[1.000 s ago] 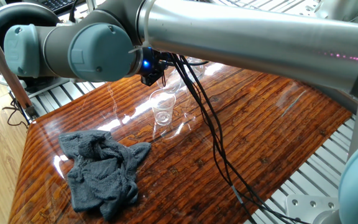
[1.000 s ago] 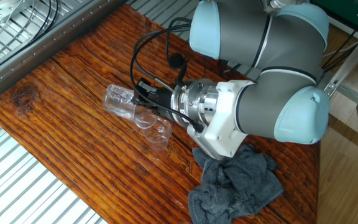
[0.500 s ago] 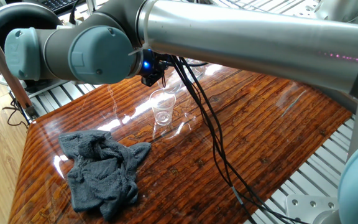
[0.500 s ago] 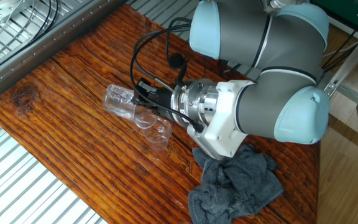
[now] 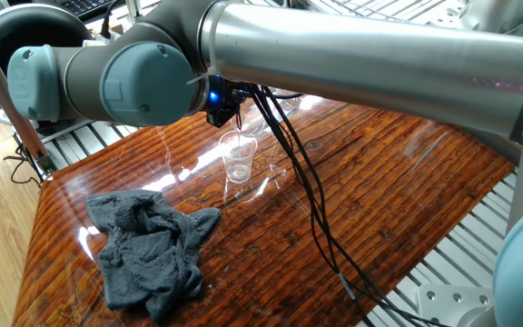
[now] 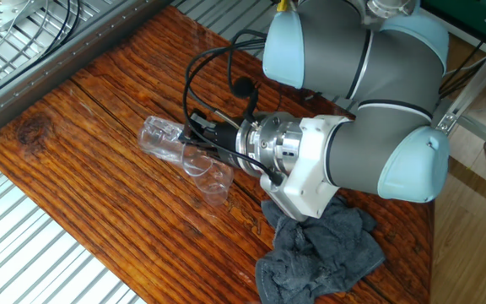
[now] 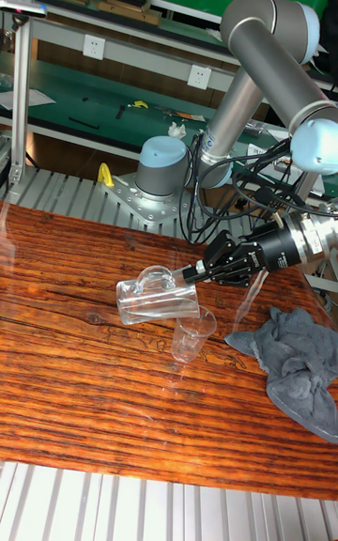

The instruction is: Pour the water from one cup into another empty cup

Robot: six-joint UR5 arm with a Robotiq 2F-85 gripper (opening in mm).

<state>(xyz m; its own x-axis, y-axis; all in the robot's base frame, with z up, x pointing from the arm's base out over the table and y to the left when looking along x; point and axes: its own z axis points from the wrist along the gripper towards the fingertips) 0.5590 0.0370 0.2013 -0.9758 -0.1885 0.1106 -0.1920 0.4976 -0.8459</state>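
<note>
The larger clear cup (image 7: 155, 295) is tipped almost level above the wooden table (image 7: 66, 391), and my gripper (image 7: 195, 272) is shut on its rim end. Directly under that end stands the smaller clear cup (image 7: 192, 333), upright on the table. In the other fixed view the tipped cup (image 6: 164, 140) reaches left from my gripper (image 6: 197, 137), with the small cup (image 6: 212, 175) below its mouth. One fixed view shows the small cup (image 5: 238, 160); my arm partly hides the larger one. The water is too faint to make out with certainty.
A crumpled grey cloth (image 5: 148, 250) lies on the table beside the small cup, also visible under my wrist (image 6: 319, 249). Black cables (image 5: 309, 204) hang from the wrist over the table. Metal rails (image 6: 32, 51) border the table edges.
My wrist has shifted and turned slightly. The larger cup stays tipped over the small cup, which has not moved.
</note>
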